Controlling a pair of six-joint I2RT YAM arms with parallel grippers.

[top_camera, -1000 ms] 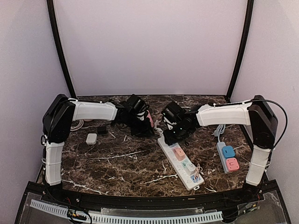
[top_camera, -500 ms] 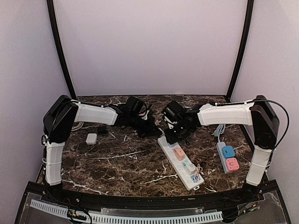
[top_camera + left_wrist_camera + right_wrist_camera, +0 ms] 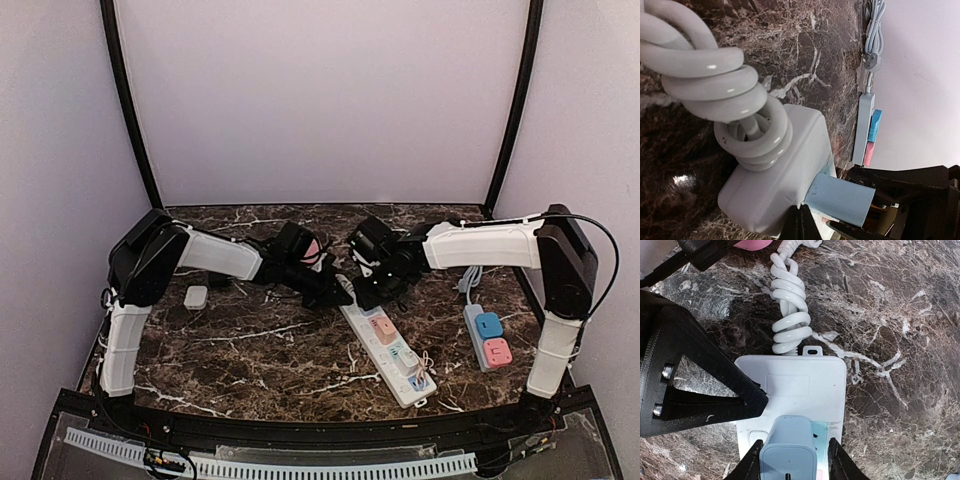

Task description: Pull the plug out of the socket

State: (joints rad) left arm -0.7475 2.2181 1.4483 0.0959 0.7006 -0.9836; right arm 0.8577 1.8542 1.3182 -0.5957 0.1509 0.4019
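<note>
Plug (image 3: 787, 450), pale blue, sits in the cord end of a white power strip (image 3: 800, 385) on the marbled desk (image 3: 900, 315). In the right wrist view it stands up off the strip's face toward the camera. The right pincer (image 3: 795, 464) straddles it, parted, with a sliver of gap on one side. A coiled white cord (image 3: 790, 315) leads away beyond.

From the left wrist, the plug juts square out of the strip's face, so its long axis runs perpendicular to the strip. The left pincer (image 3: 800, 225) shows only as dark tips against the strip's end, and it is closed.

From above, both arms meet over the strip's far end and hide the plug. The strip itself lies diagonally, far-left to near-right.

The step in hand looks like the grasp, with extraction not yet begun. The next move likely calls for the right pincer to clamp the plug and draw it straight along its axis while the strip is held down.
</note>
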